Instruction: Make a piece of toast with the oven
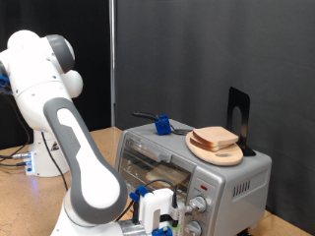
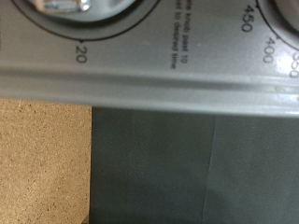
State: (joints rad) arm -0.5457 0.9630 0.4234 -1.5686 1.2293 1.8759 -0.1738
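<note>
Black curtains close off the room behind us, and a tan, cork-like table (image 2: 42, 159) carries our work. At the exterior view's left our white arm (image 1: 59, 108) bends down to the gripper (image 1: 157, 211), which sits against the oven's (image 1: 231, 182) front by its knobs (image 1: 200, 206); we cannot tell how far the fingers are spread, nor whether they have hold of anything. Just beyond the gripper the glass door shows a wire rack and something pale brown inside, perhaps the piece of toast (image 1: 165, 172), though we cannot be sure. Above the gripper on the oven's roof lie a blue-handled tool (image 1: 160, 125), then a round wooden plate (image 1: 219, 152) with stacked bread slices (image 1: 215, 139), then a black stand (image 1: 239, 118). Only the wrist view shows the dial numbers 20, 400 and 450 on the grey panel, with a dark surface (image 2: 196, 168) beside the table; the fingers do not appear there.
</note>
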